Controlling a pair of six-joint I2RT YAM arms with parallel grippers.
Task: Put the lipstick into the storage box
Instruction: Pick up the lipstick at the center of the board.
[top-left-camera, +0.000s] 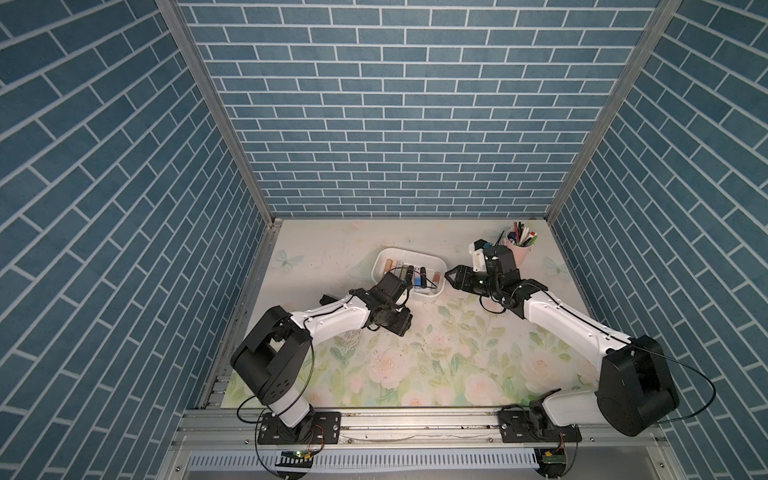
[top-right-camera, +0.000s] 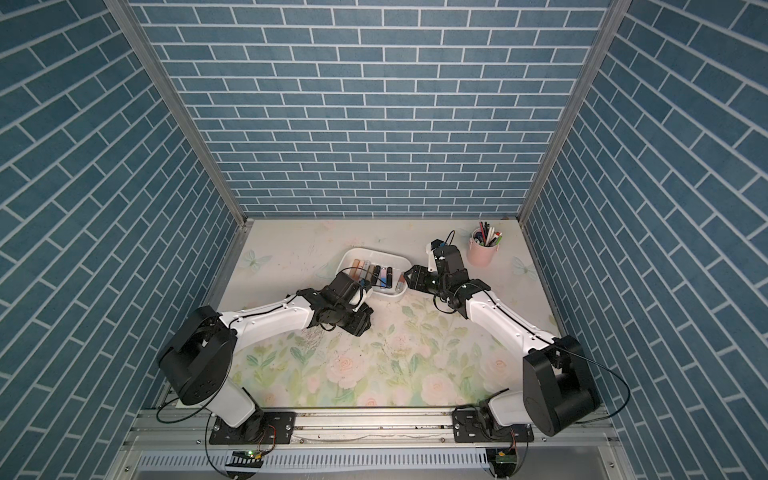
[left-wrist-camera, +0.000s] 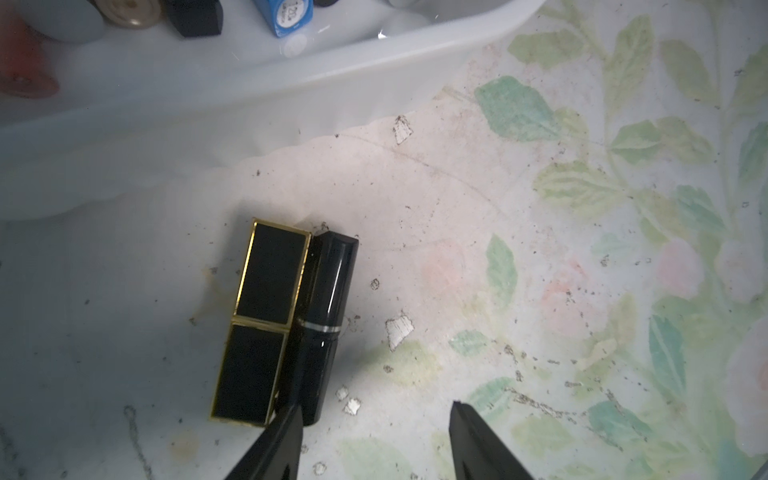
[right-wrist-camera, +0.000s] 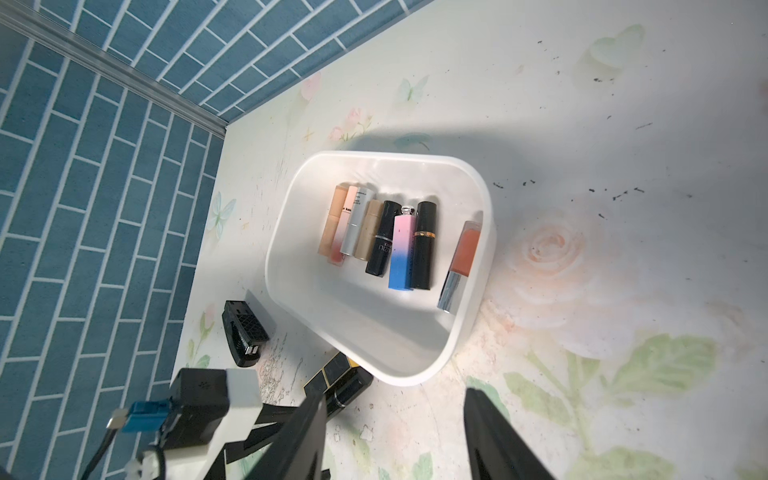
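Two lipsticks lie side by side on the table just outside the storage box (left-wrist-camera: 208, 83): a square black one with gold trim (left-wrist-camera: 262, 320) and a glossy black one with a silver band (left-wrist-camera: 328, 320). My left gripper (left-wrist-camera: 376, 409) hangs over them, open, with one fingertip (left-wrist-camera: 291, 424) over the glossy lipstick's end and bare table between the fingers. The white storage box (top-left-camera: 390, 251) holds several lipsticks in a row (right-wrist-camera: 399, 249). My right gripper (right-wrist-camera: 395, 397) is open and empty beside the box's near right corner (top-left-camera: 448, 277). In both top views the left wrist hides the two loose lipsticks.
A pink pen cup (top-left-camera: 519, 249) full of pens stands at the back right, behind the right wrist. The left arm's wrist camera block (right-wrist-camera: 199, 403) sits close to the right gripper's fingers. Blue brick walls close the table on three sides.
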